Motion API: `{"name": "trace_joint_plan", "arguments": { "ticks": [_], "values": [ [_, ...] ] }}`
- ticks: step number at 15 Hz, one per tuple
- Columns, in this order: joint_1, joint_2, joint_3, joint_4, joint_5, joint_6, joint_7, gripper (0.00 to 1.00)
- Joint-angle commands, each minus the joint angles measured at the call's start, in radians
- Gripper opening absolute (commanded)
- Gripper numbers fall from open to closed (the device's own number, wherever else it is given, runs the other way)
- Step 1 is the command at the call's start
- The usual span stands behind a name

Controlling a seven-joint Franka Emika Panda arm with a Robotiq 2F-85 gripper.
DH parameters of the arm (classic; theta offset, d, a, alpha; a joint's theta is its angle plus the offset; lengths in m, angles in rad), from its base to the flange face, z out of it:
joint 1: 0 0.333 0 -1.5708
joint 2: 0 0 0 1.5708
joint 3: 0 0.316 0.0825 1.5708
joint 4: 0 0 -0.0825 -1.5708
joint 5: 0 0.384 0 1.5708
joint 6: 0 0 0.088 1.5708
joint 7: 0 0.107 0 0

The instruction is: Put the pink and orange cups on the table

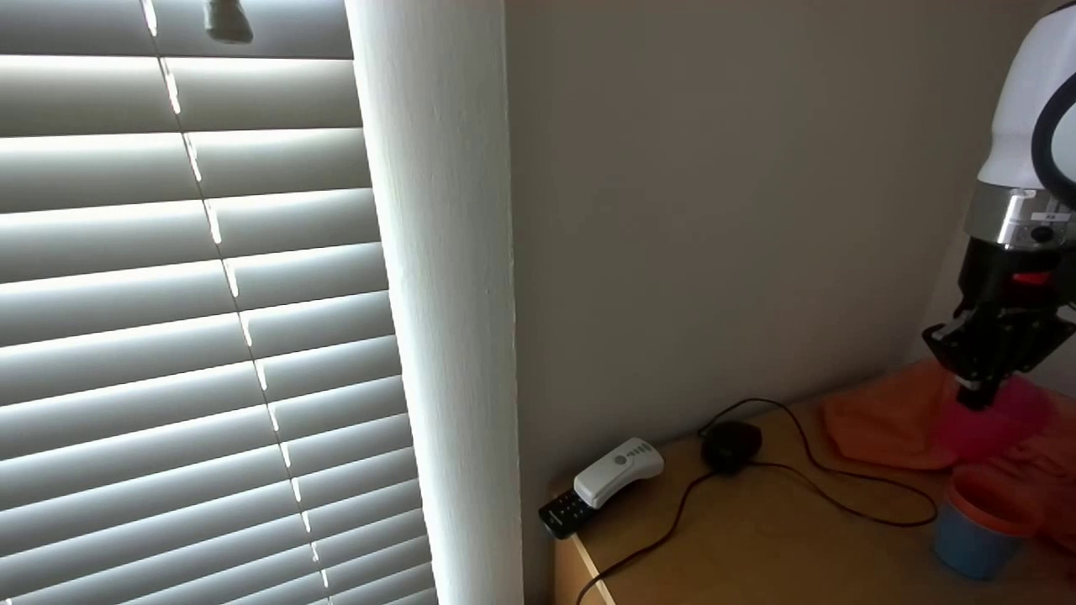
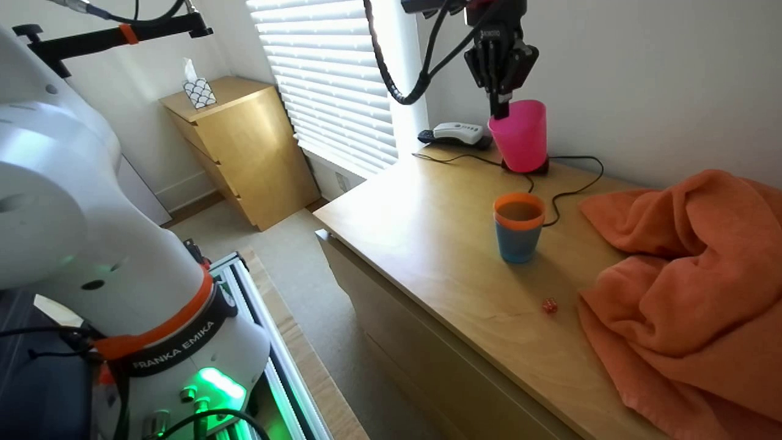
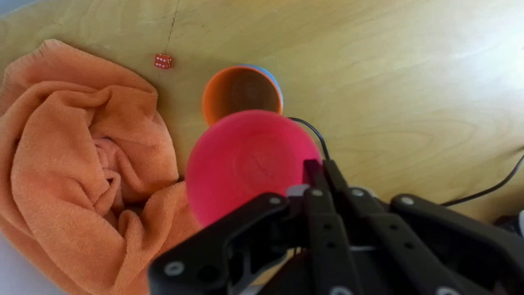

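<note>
My gripper (image 2: 500,111) is shut on the rim of the pink cup (image 2: 524,137) and holds it above the table, slightly tilted, mouth up. The pink cup also shows in an exterior view (image 1: 992,424) under the gripper (image 1: 978,395). In the wrist view the gripper (image 3: 320,164) pinches the right side of the pink cup (image 3: 254,159). The orange cup (image 2: 519,224) sits nested inside a blue cup (image 2: 518,245) standing on the table (image 2: 427,244). In the wrist view the pink cup partly covers the orange cup (image 3: 213,96).
An orange towel (image 2: 690,293) lies heaped on the table. A red die (image 2: 550,305) lies near the nested cups. A thin black cable (image 2: 574,192) runs from a black device (image 1: 730,445). A white remote (image 1: 619,470) rests on a black remote (image 1: 567,512) at the table's corner.
</note>
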Motion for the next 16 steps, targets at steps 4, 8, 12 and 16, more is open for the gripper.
{"name": "trace_joint_plan", "arguments": {
  "ticks": [4, 8, 12, 16],
  "values": [
    [0.037, -0.053, 0.044, -0.055, 0.106, -0.150, -0.070, 0.01],
    [0.054, 0.049, 0.066, -0.055, 0.125, -0.165, -0.068, 0.01],
    [0.062, 0.176, 0.076, -0.048, 0.127, -0.103, -0.054, 0.01],
    [0.067, 0.261, 0.079, -0.040, 0.136, -0.040, -0.055, 0.01]
  ]
}}
